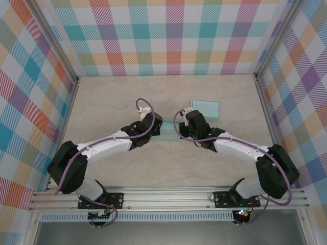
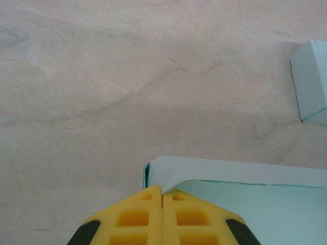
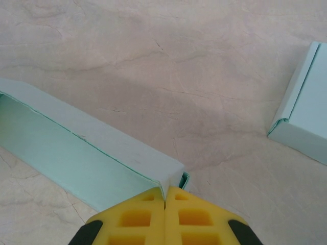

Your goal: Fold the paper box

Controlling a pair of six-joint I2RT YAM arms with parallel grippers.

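Note:
A pale teal paper box [image 1: 167, 129] lies on the table between my two grippers. My left gripper [image 1: 148, 124] is shut on the box's left end; in the left wrist view its yellow fingers [image 2: 162, 193] pinch the folded wall of the box [image 2: 240, 173] at the corner. My right gripper [image 1: 185, 126] is shut on the box's right end, and in the right wrist view the yellow fingers [image 3: 165, 193] clamp the corner of the wall [image 3: 102, 140]. The box's inside floor [image 3: 61, 163] faces up.
A second teal box part, like a lid [image 1: 205, 109], lies just behind the right gripper, also seen at the right edge as the lid [image 2: 311, 81] and the lid [image 3: 304, 109]. Plaid walls close in the beige table [image 1: 112, 97] on three sides.

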